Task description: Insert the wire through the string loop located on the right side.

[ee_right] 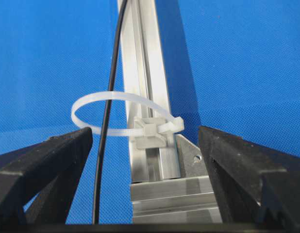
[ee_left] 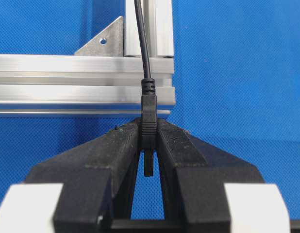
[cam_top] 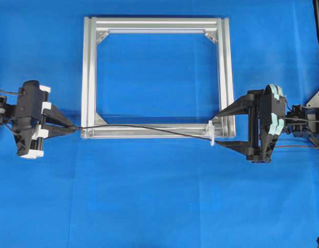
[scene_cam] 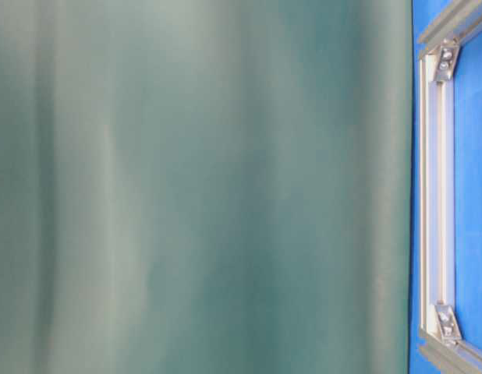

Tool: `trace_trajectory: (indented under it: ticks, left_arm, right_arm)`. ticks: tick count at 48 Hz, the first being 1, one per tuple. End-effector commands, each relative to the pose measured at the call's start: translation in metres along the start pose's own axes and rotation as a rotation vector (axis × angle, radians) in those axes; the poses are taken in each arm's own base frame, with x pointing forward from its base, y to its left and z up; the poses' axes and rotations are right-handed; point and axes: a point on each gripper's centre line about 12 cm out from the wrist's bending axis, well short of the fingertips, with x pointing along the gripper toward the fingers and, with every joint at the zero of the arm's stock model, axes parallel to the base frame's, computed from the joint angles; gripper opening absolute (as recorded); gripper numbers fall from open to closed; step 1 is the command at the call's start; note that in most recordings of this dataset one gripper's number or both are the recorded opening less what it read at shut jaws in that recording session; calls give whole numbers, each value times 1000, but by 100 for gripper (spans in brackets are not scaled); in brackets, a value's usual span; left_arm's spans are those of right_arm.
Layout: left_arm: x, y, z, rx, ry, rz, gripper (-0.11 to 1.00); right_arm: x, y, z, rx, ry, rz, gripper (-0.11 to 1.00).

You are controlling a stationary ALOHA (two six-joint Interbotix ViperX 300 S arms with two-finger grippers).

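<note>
The wire is a thin black cable lying along the near rail of the silver frame. My left gripper is shut on its small dark plug just off the frame's near left corner, plug tip pointing back between the fingers. From there the wire runs to the string loop, a whitish tie on the near right corner. In the right wrist view the wire passes through the string loop and runs on under my right gripper. It stands wide open, one finger on each side of loop and corner.
The frame lies flat on blue cloth, with grey triangular brackets in its corners. A blurred green surface fills most of the table-level view, leaving only one frame rail at its right edge. Arm cables trail off at the far right.
</note>
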Motion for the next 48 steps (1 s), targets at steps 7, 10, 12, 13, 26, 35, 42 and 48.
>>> trace_trajectory:
  ticks: [7, 10, 12, 13, 26, 35, 42, 48]
  left_arm:
    - [5, -3, 8, 6, -4, -7, 8]
    - [5, -3, 8, 8, -1, -7, 8]
    - [5, -3, 7, 8, 8, -7, 8]
    - [5, -3, 7, 5, 13, -6, 8]
    - [6, -2, 3, -3, 48, -3, 68]
    - [5, 0, 3, -11, 55, 6, 81]
    - [3, -1, 10, -16, 44, 3, 81]
    - [0, -4, 26, -15, 19, -6, 81]
  right_arm:
    - [1, 3, 8, 4, -28, 10, 91]
    - [1, 3, 8, 4, -28, 10, 91]
    - [1, 3, 8, 4, -28, 10, 91]
    - [1, 3, 8, 5, -30, 10, 91]
    - [1, 4, 9, 5, -32, 12, 91]
    - [-1, 5, 12, 9, -44, 18, 91]
    - [-7, 9, 23, 22, -62, 41, 91]
    - [-15, 14, 36, 28, -87, 69, 91]
